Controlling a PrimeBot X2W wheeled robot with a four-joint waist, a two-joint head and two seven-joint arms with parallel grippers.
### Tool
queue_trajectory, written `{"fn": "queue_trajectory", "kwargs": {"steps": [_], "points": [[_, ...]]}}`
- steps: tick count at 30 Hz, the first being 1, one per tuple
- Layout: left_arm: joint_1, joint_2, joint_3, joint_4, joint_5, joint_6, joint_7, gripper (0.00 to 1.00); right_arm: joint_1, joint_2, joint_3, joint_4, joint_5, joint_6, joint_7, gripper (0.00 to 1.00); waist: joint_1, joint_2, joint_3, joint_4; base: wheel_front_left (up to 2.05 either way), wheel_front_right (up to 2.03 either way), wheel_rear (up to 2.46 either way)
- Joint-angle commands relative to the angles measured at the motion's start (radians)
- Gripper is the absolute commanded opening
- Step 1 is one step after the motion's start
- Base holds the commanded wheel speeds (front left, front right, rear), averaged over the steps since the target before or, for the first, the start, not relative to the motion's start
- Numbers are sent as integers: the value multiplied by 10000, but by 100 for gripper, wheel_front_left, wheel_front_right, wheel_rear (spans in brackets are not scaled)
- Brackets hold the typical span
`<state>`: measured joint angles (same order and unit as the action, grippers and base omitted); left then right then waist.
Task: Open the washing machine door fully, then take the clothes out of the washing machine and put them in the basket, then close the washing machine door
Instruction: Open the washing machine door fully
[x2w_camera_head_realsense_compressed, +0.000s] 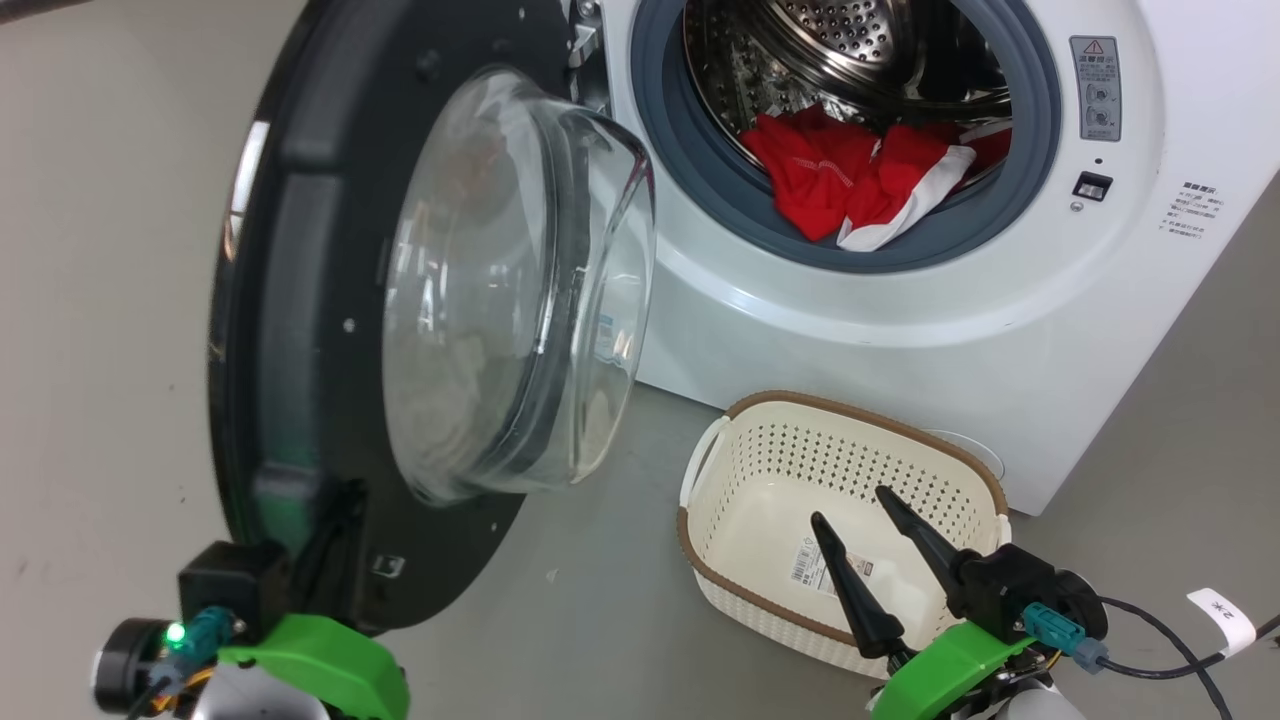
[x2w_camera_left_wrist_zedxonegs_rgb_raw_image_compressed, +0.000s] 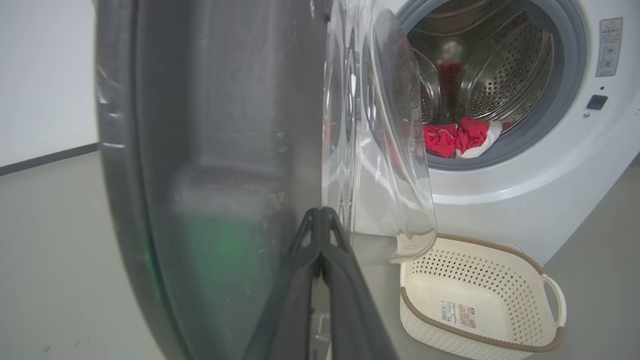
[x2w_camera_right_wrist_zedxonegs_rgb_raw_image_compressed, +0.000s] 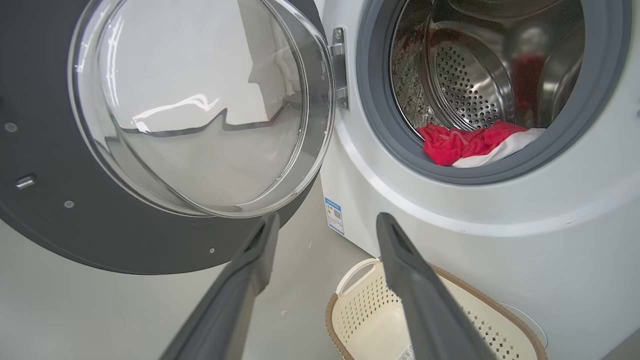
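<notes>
Clothes (x2w_camera_head_realsense_compressed: 850, 180) — likely soft, light, limp — lie heaped in the mouth of the washing machine (x2w_camera_head_realsense_compressed: 900, 330); a raised fold suits pinching. Right gripper (x2w_camera_head_realsense_compressed: 850, 506) gapes empty below it, left gripper (x2w_camera_left_wrist_zedxonegs_rgb_raw_image_compressed: 320, 220) clenched beside its door (x2w_camera_head_realsense_compressed: 300, 300).

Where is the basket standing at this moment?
In the head view, the basket stands on the floor at the lower right, close in front of the washing machine and right of the open washing machine door.

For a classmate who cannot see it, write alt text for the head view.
A washing machine with its door open and red clothes in the drum. A cream basket sits before it, the open right gripper near.
</notes>
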<state>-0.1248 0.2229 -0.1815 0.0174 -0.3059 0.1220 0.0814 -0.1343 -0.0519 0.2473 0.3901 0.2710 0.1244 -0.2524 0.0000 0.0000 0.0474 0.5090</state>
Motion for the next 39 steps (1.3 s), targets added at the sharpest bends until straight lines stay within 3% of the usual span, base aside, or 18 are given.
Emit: {"fn": "queue_trajectory", "kwargs": {"steps": [1,9,27,39], "points": [[-444,360,610,-42,112,217,-111,0,-435,16,264,-187,-98,63,-93,100,0,0,4,-20,0,0,0],[-721,466,1167,761,-78,467,-723,0,-412,16,340,-81,-287,63,-76,100,0,0,68,-97,0,0,0],[-1971,687,2115,3098,-659,497,-2413,0,-500,16,797,-644,-562,63,447,100,0,0,545,-171,0,0,0],[-2979,908,2415,4947,-895,146,-3215,0,-666,17,766,-1106,-929,63,741,100,0,0,1075,-200,0,0,0]]}}
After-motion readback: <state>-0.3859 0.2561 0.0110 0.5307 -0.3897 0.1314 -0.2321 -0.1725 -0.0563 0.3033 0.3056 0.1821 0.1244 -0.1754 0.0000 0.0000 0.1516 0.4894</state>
